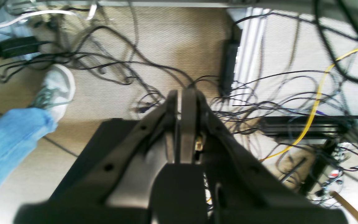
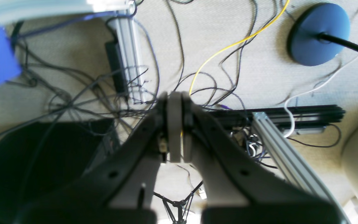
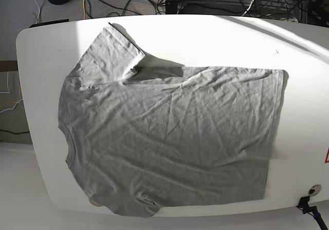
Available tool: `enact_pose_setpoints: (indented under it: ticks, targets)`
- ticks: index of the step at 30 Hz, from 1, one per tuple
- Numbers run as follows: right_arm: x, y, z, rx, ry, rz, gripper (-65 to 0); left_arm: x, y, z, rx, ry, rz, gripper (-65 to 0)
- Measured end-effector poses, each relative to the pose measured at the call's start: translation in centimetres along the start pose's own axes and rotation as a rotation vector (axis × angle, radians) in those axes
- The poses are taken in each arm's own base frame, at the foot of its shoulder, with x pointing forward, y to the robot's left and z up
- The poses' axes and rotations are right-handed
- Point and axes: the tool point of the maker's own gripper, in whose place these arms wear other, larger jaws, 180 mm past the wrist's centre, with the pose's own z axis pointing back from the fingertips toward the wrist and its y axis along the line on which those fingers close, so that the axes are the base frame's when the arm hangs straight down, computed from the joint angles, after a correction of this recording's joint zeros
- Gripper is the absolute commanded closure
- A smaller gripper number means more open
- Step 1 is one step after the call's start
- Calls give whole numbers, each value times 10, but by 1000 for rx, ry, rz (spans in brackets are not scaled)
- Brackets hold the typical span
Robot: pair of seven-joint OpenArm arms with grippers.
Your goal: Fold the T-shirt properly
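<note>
The grey T-shirt (image 3: 175, 137) lies spread flat on the white table (image 3: 303, 50) in the base view, plain side up and wrinkled. Its neck (image 3: 68, 140) points left and its hem right. One sleeve (image 3: 110, 50) reaches toward the far left; the other (image 3: 131, 204) lies at the table's near edge. Neither arm shows in the base view. My left gripper (image 1: 183, 93) is shut with nothing between its fingers, seen over the floor. My right gripper (image 2: 174, 95) is likewise shut and empty above the floor. The shirt is out of both wrist views.
Tangled cables cover the carpet under both grippers. A person's leg in jeans (image 1: 8, 146) with a white shoe (image 1: 57, 87) stands at the left. A blue round base (image 2: 318, 32), aluminium rails (image 2: 287, 158) and a black box (image 2: 36, 161) are on the floor.
</note>
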Motion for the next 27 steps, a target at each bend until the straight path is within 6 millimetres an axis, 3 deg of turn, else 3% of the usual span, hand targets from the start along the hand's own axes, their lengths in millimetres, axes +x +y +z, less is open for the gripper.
enact_pose_setpoints:
  ticks: [5, 8, 12, 17, 22, 27]
  targets:
    - [14, -5, 11, -3, -68, 18, -3, -1, 4, 11, 3, -32, -12, -14]
    - [10, -9, 20, -10, -74, 29, -3, -2, 2, 24, -1, -62, -15, -14]
    - [2, -16, 38, -13, -82, 51, -3, -12, 21, 46, 45, -78, 1, -14]
    - [16, -14, 63, 2, -159, 79, -3, 13, 15, 69, 24, -177, -18, -14]
    - [17, -11, 91, 4, -190, 90, -3, 24, 13, 98, 21, -237, -36, -12]
    - [39, -1, 118, 26, -274, 102, -3, 55, 8, 127, 7, -343, -51, -12]
